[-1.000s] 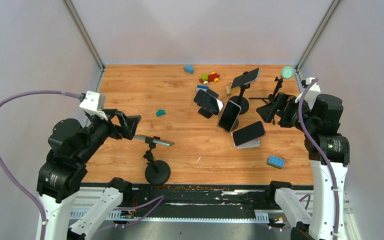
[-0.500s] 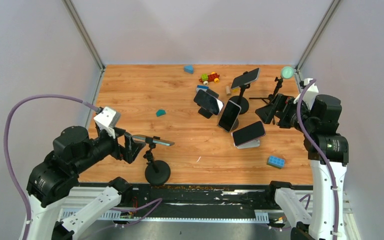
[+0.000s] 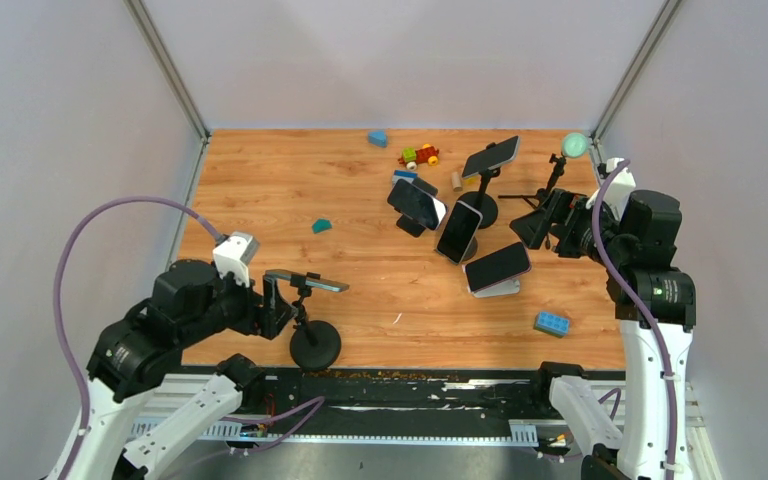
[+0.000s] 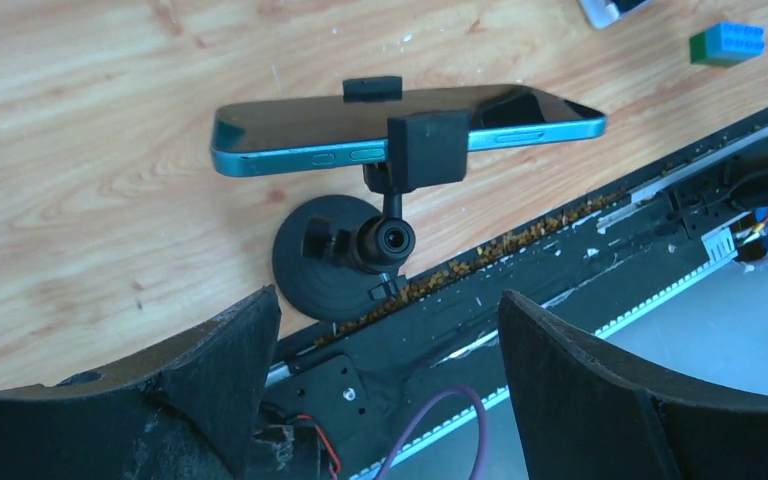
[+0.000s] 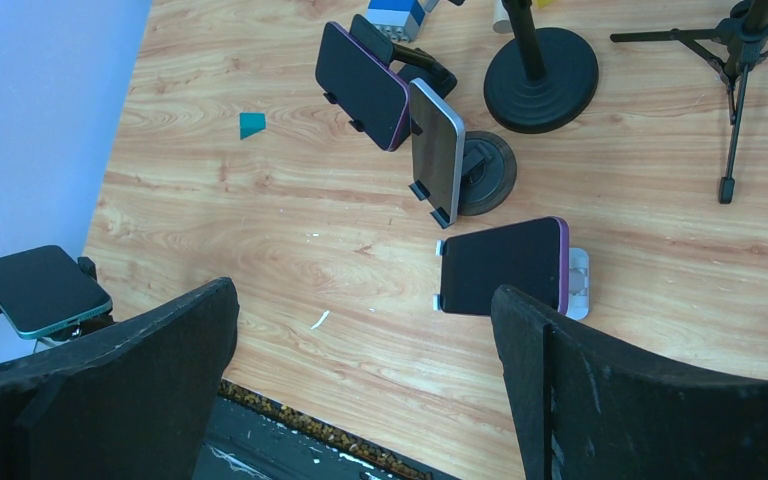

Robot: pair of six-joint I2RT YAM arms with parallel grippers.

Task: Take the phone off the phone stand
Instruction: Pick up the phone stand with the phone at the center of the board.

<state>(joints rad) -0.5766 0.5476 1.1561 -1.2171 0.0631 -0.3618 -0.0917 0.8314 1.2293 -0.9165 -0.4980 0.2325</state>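
Observation:
A teal-edged phone (image 3: 306, 281) lies flat in the black clamp of a phone stand (image 3: 315, 345) with a round base, near the table's front edge. In the left wrist view the phone (image 4: 400, 128) sits ahead of my fingers, above the stand's base (image 4: 330, 265). My left gripper (image 3: 278, 300) is just left of the stand's stem, below the phone's left end. It (image 4: 385, 300) is open, with nothing between its fingers. My right gripper (image 3: 535, 222) hangs open at the right side, far from this phone (image 5: 40, 290).
Three more phones (image 3: 415, 203) (image 3: 458, 231) (image 3: 498, 266) rest on stands at centre right, another (image 3: 491, 156) on a tall stand behind. A small tripod (image 3: 557, 175), toy blocks (image 3: 419, 155), a teal piece (image 3: 321, 226) and a blue brick (image 3: 551, 322) are scattered about.
My left arm has swung down and right, bringing its gripper from left of the phone to beside the stand's stem. Its jaws have narrowed slightly. The right arm is still.

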